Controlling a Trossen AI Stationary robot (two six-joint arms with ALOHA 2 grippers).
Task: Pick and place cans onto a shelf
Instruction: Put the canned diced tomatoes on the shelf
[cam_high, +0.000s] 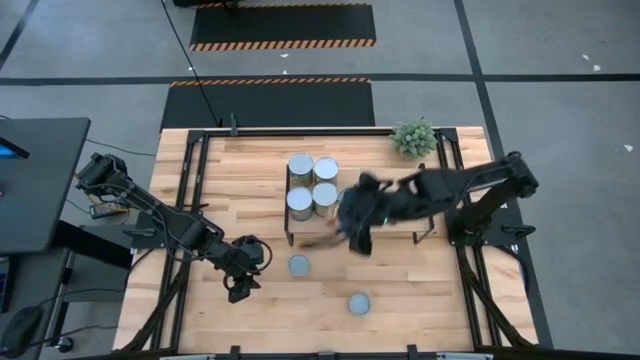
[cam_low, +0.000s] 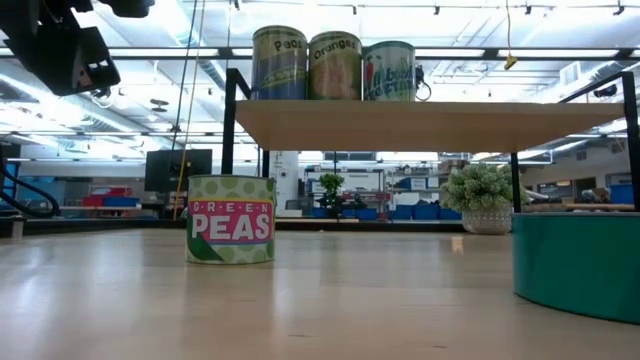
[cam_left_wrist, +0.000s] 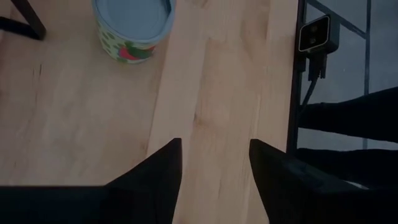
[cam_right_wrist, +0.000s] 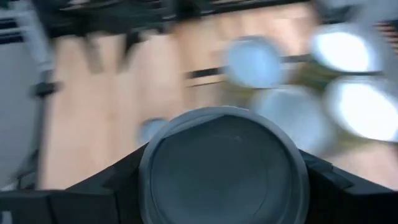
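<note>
Four cans (cam_high: 312, 184) stand upright on the left end of the shelf (cam_low: 400, 125); the low view shows three of them (cam_low: 335, 65). My right gripper (cam_high: 355, 218) hovers over the shelf beside them, shut on a grey-topped can (cam_right_wrist: 224, 165). A green peas can (cam_high: 299, 265) stands on the table in front of the shelf. My left gripper (cam_left_wrist: 214, 146) hangs open just to that can's near left, with nothing between its fingers. A teal can (cam_high: 359, 303) stands near the table's front edge. My right gripper pinches the can between its two fingers, one on each side of its round wall (cam_right_wrist: 144, 168) just below the top rim. The fingers slant down from the table's right side. The can is lifted clear, its top facing up toward the wrist.
A small potted plant (cam_high: 414, 137) stands at the table's far right, behind the shelf. The shelf's thin black legs (cam_high: 291, 238) stand on the tabletop. Bare wood (cam_high: 440, 300) lies to the right of the teal can.
</note>
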